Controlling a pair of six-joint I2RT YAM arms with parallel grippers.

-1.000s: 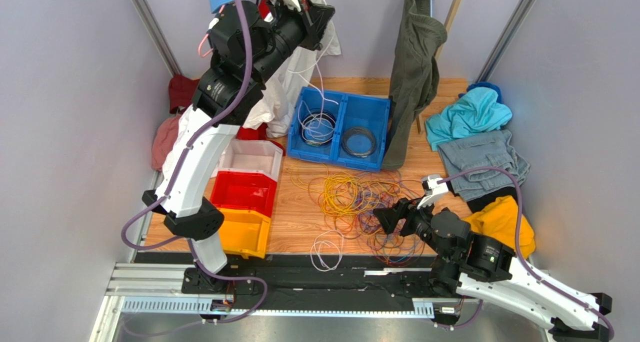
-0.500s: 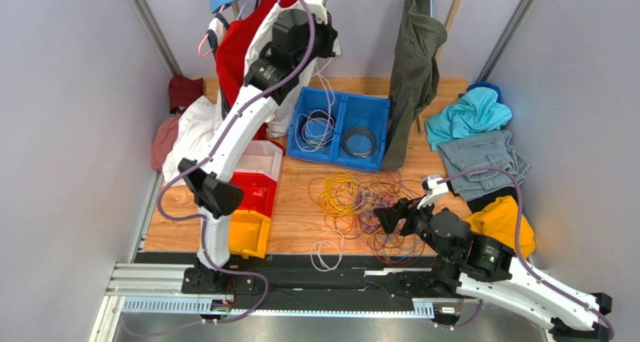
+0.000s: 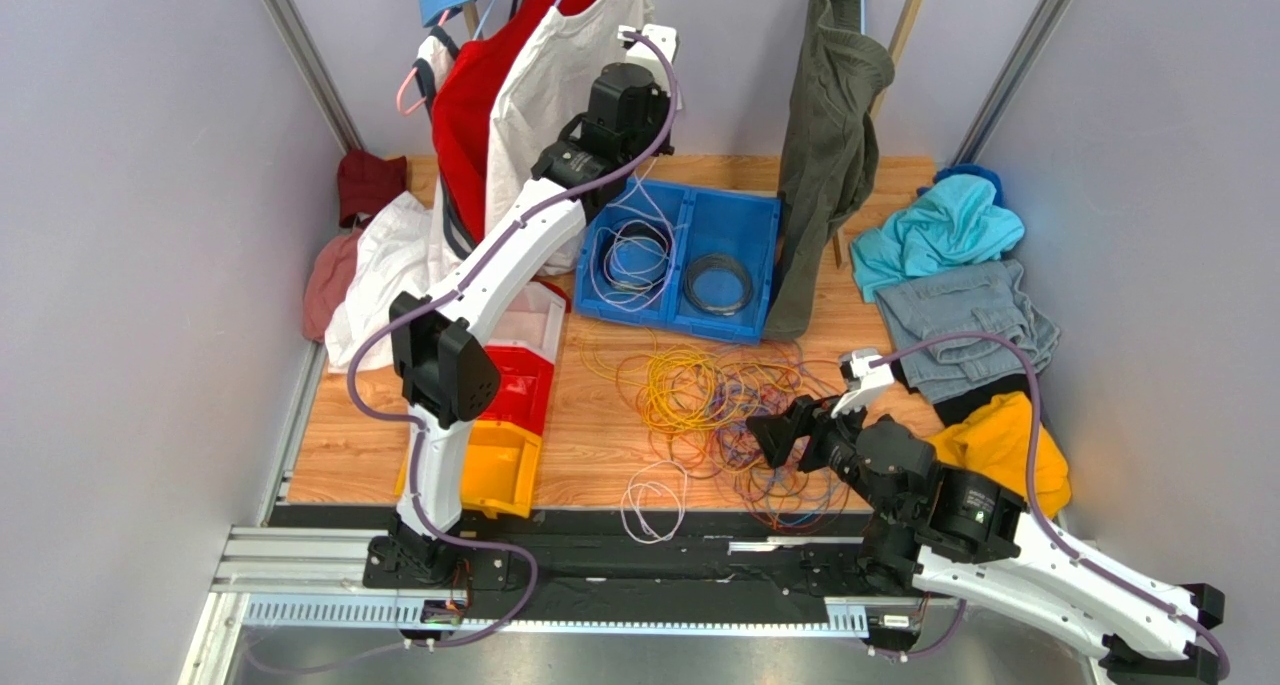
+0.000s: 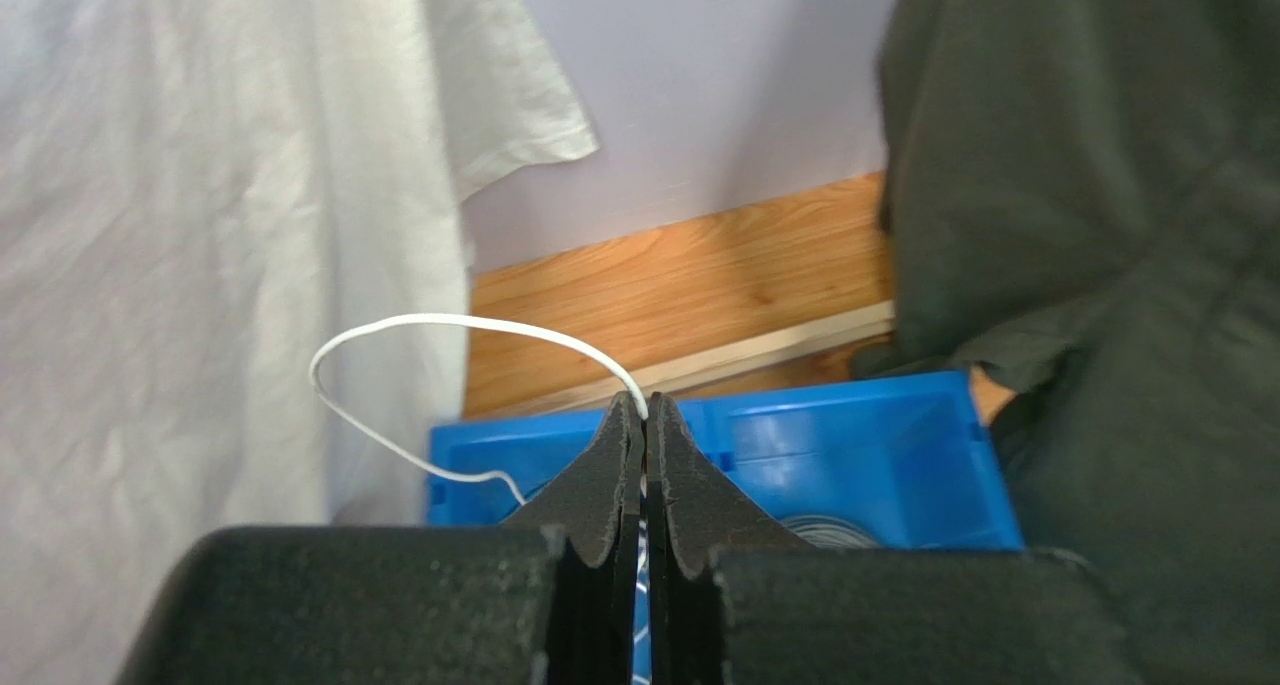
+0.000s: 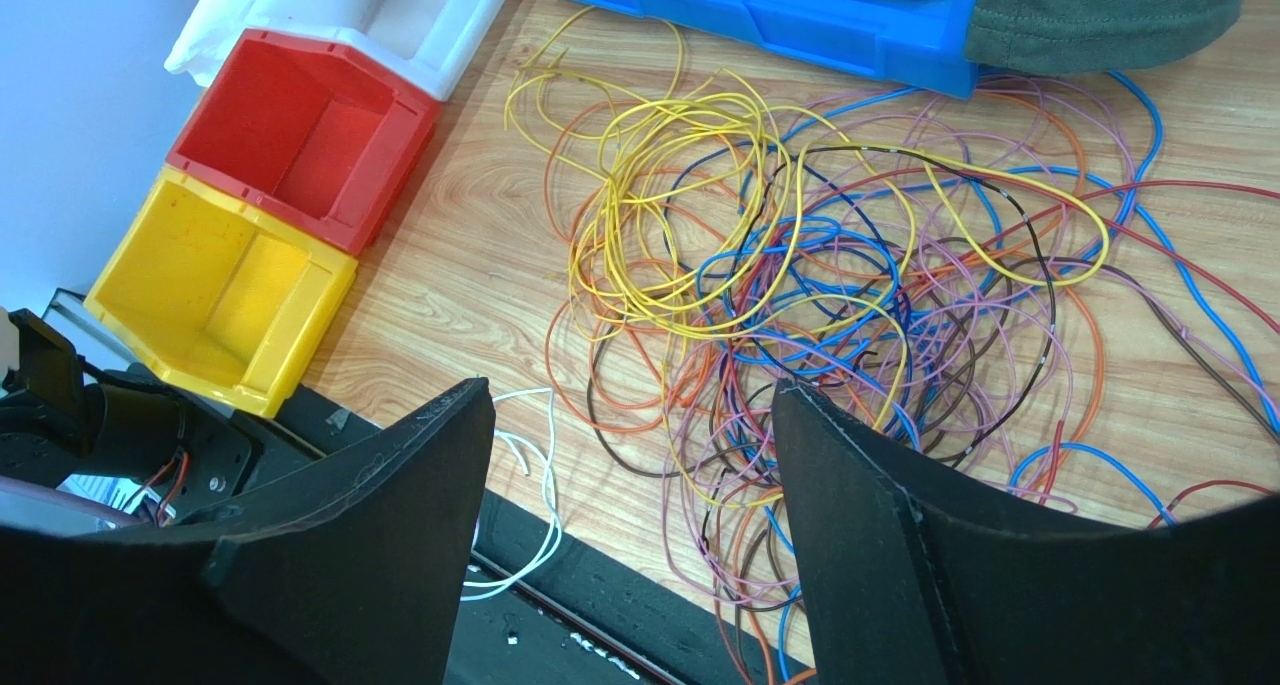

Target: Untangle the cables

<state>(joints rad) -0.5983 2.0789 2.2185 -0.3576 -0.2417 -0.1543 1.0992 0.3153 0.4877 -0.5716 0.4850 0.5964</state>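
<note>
The cables [image 3: 721,400] lie as a tangled heap of yellow, orange, purple, blue and red strands on the wooden table, filling the right wrist view [image 5: 812,265]. My right gripper [image 3: 784,430] hovers open over the heap's near edge [image 5: 631,393], nothing between its fingers. My left gripper [image 3: 631,130] is raised at the back over the blue bin [image 3: 676,318]. It is shut on a white cable [image 4: 451,325], which loops out from the fingertips [image 4: 645,405] and hangs down to white coils [image 3: 634,250] in the bin's left compartment. Another white cable [image 3: 654,498] lies at the table's front edge.
A grey coil [image 3: 718,283] sits in the blue bin's right compartment. White [image 3: 504,313], red [image 3: 489,385] and yellow [image 3: 489,468] bins line the left side. Shirts [image 3: 511,70] and a dark green garment [image 3: 827,130] hang at the back. Loose clothes [image 3: 962,318] are piled at right.
My left arm has come down, carrying the white cable to above the blue bin. The right arm has not moved.
</note>
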